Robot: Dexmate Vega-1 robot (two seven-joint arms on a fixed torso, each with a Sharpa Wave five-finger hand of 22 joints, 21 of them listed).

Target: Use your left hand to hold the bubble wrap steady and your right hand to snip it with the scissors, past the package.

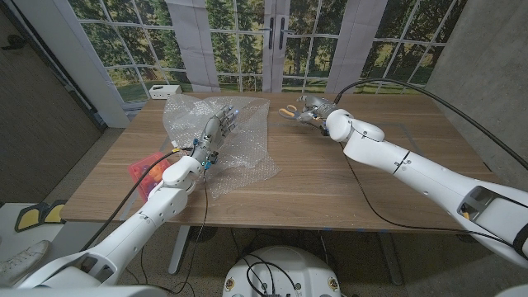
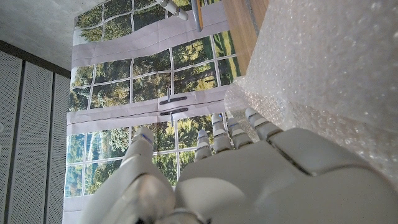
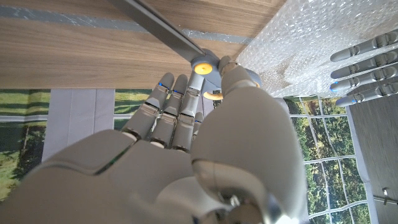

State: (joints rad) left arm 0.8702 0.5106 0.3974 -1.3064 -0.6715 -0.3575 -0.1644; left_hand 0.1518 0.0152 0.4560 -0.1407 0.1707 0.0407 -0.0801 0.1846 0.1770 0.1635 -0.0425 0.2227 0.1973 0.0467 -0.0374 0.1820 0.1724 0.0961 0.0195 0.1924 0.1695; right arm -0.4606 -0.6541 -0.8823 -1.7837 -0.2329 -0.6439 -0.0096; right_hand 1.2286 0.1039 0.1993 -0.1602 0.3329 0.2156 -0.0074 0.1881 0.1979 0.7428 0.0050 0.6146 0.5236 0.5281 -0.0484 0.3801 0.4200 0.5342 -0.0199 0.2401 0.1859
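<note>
Nearest, at lower left of the head view, a red-orange object point(image 1: 145, 172) sits at the bench point(image 1: 346, 198) edge beside the left forearm; can't tell what it is. Just past it the left hand point(image 1: 213, 137) hovers above the bubble wrap point(image 1: 239, 161), fingers point(image 1: 227, 117) stretched out and apart, neither pressing nor gripping; nothing is enclosed in them. The left wrist view agrees: straight fingers along the wrap's edge. The wrap is a crumpled clear sheet covering the left-centre of the bench, rising into a hump at its far left. I can't make out the package under it, so "past the package" can't be located from here. Farther back, centre-right of the head view, the right hand point(image 1: 316, 110) holds the scissors point(image 1: 289, 111) near the pivot, the yellow handles sticking out towards the wrap; in the right wrist view fingers are closed near the pivot and the blades point away along the wood, beside the wrap's edge, not yet in it. Whether the blades are apart I can't tell. A white box point(image 1: 164, 91) sits at the far left corner by the windows. Risks, my read: the sheet is loose and springy, so blades may push or fold it instead of cutting unless the left hand pins it close to the cut line; left fingers lie near the approach path; a cut started blind could hit the package.
</note>
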